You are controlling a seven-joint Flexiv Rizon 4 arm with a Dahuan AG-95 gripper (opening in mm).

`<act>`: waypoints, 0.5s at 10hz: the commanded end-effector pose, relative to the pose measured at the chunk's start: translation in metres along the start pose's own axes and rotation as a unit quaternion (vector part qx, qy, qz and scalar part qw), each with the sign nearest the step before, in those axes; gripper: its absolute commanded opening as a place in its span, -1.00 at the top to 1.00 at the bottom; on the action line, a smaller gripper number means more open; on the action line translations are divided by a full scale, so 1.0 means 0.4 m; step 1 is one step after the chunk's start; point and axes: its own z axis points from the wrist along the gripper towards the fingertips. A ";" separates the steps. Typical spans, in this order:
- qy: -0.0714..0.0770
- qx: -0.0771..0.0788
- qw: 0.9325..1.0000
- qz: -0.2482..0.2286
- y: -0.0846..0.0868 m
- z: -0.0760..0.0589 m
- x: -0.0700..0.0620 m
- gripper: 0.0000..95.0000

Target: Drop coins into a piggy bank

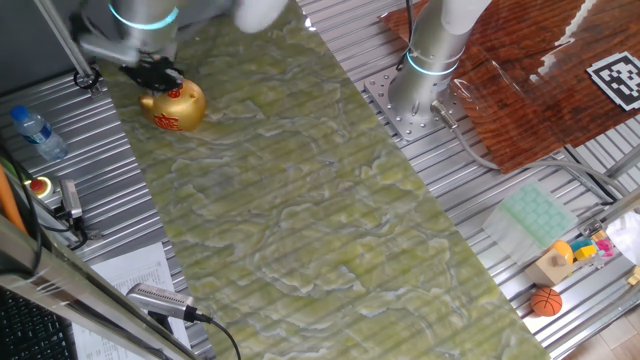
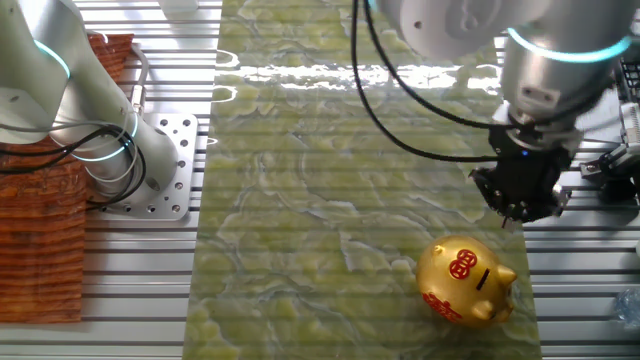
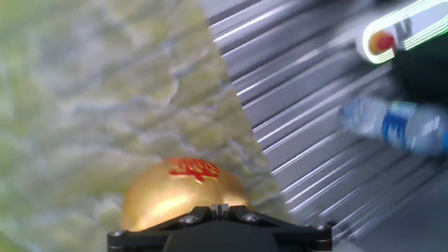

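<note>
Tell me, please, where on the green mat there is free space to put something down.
The green mat is bare from the piggy bank across to its far end beside the second arm's base. It is crowded only at the pig's corner, where the end effector hovers.

— How did the piggy bank [image 2: 465, 281] look?
— Glossy gold, smooth, with red markings.
— And the table [image 1: 330, 230]?
— A marbled green mat, slightly shiny, over ribbed bare metal.
</note>
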 end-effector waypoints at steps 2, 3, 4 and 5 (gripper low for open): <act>-0.064 -0.173 0.894 0.409 0.047 -0.053 0.003 1.00; -0.064 -0.189 0.877 0.437 0.060 -0.067 0.005 1.00; -0.068 -0.193 0.870 0.449 0.066 -0.073 0.007 1.00; -0.069 -0.194 0.864 0.460 0.072 -0.079 0.008 1.00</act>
